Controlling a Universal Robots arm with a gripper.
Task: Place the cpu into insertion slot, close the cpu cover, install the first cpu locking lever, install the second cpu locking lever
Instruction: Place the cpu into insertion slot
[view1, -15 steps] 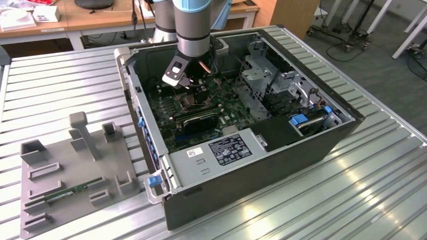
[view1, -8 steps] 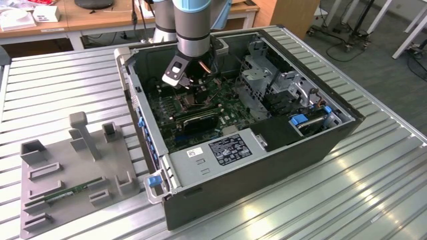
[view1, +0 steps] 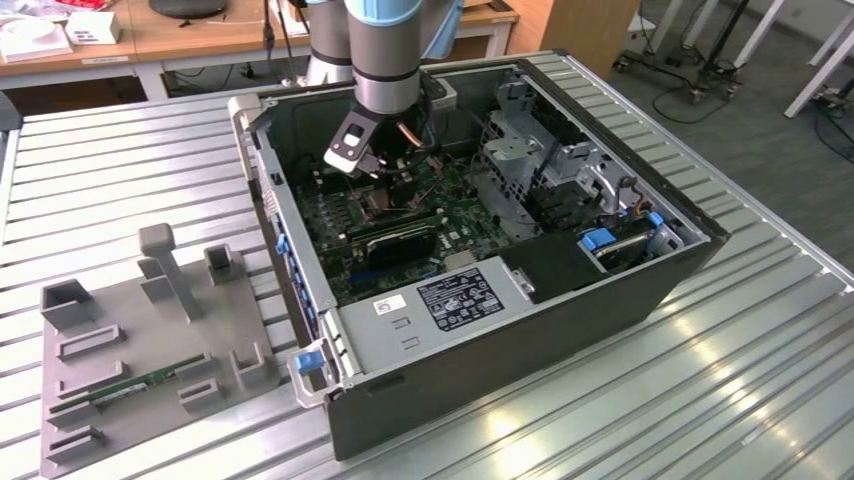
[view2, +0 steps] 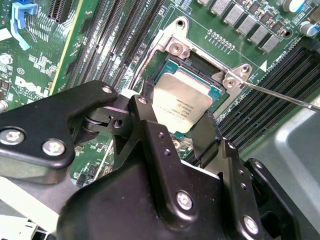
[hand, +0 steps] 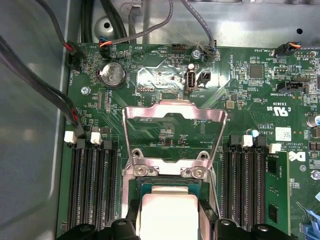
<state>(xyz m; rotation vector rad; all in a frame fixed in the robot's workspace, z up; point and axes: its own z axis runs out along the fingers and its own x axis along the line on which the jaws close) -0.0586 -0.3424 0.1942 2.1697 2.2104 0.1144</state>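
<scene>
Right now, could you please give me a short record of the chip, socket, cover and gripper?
gripper: shut on the chip, down inside the computer case
chip: gripped by two opposite edges, at the socket; seated or not, cannot tell
socket: uncovered, dark centre partly showing beside the chip
cover: standing open, hinged at the socket's edge

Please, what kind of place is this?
Probably a robotics lab or workshop: a gripper holds a chip inside an open computer case on a ribbed metal table, with office desks behind.
</scene>
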